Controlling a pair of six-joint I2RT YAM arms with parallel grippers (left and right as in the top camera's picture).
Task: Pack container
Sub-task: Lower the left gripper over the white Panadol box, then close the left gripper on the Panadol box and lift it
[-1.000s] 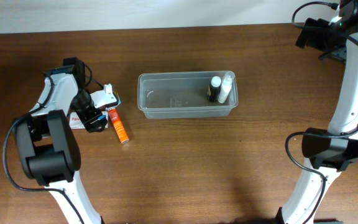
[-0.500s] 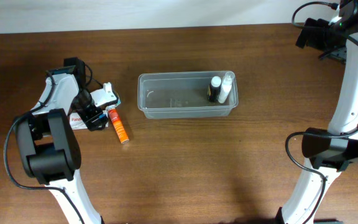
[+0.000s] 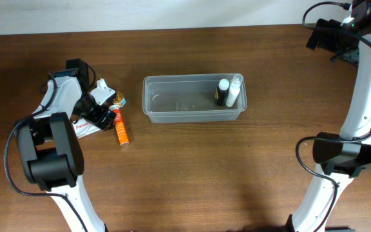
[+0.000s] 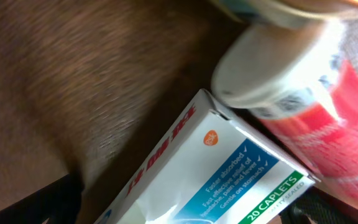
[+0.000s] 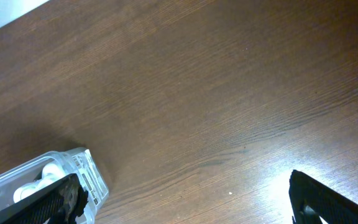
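The clear container [image 3: 179, 100] lies mid-table with a dark bottle [image 3: 222, 91] and a white bottle [image 3: 235, 90] standing at its right end. To its left, my left gripper [image 3: 97, 113] is open and low over a white Panadol box [image 3: 84, 127]. The box [image 4: 229, 180] reaches in between the dark fingers [image 4: 55, 202]; whether they touch it I cannot tell. An orange-red tube [image 3: 121, 129] with a white cap [image 4: 272, 68] lies against the box. My right gripper [image 5: 194, 208] is open over bare wood, with the container's end [image 5: 82, 171] at its left finger.
A small jar with a gold lid and a teal-white label sits just beyond the left gripper. The right arm [image 3: 366, 77] rises along the table's right side, its wrist near the back right corner. Dark wood table [image 3: 237, 167] all round.
The left gripper has turned and shifted slightly. The orange tube and the box slid a little to the left. The right arm stayed still.
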